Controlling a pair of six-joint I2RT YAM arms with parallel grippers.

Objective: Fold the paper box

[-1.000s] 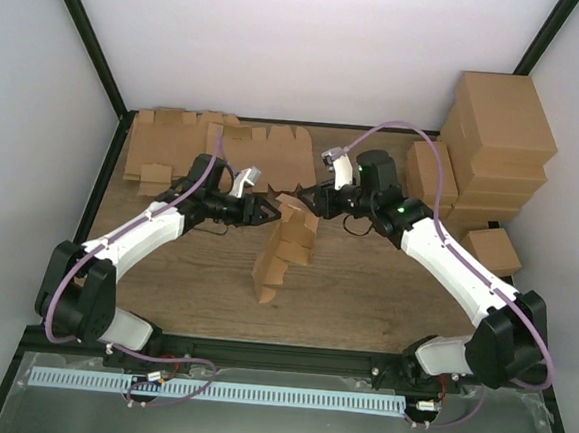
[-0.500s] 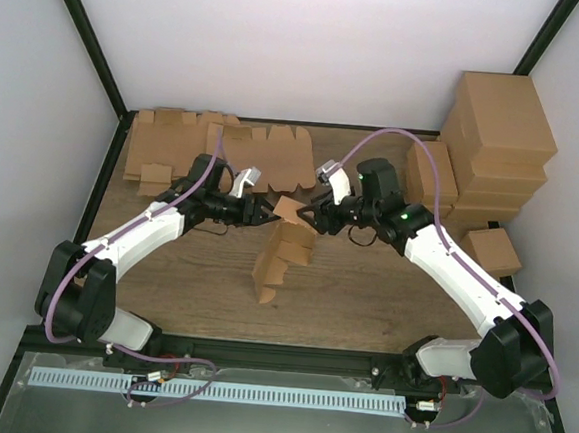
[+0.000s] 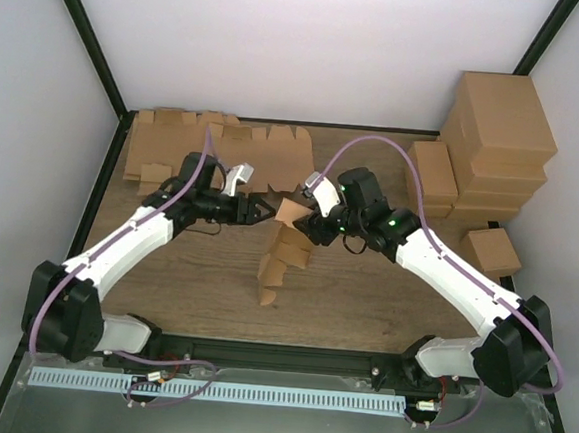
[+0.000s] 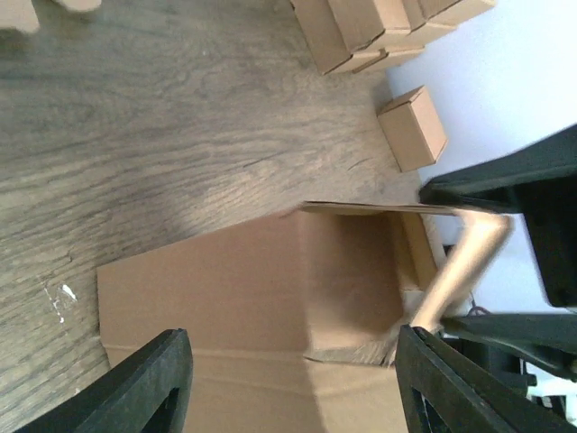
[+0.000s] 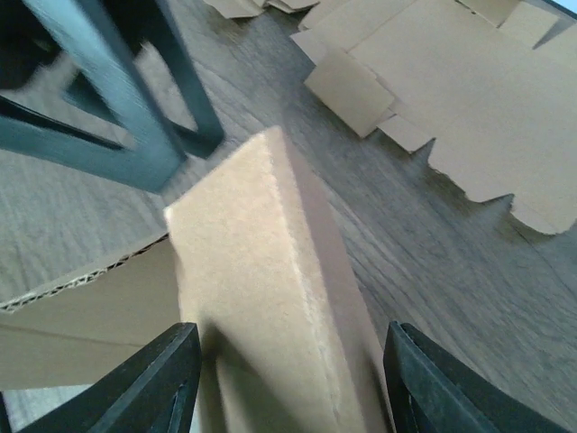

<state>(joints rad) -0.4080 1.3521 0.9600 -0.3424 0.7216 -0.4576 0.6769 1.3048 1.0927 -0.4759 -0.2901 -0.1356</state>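
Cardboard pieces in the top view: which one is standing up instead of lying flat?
The partly folded paper box at mid-table: it stands up off the wood. The blanks at the far left lie flat, and the closed boxes are stacked at the right.

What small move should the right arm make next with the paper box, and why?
Probably close the right gripper on the raised flap of the paper box: its jaws stand apart around that flap, and the left gripper, also open, holds nothing.

two grippers (image 3: 260, 206) (image 3: 304, 224), one paper box (image 3: 285, 244), several closed boxes (image 3: 503, 113), one heap of flat blanks (image 3: 170, 142).
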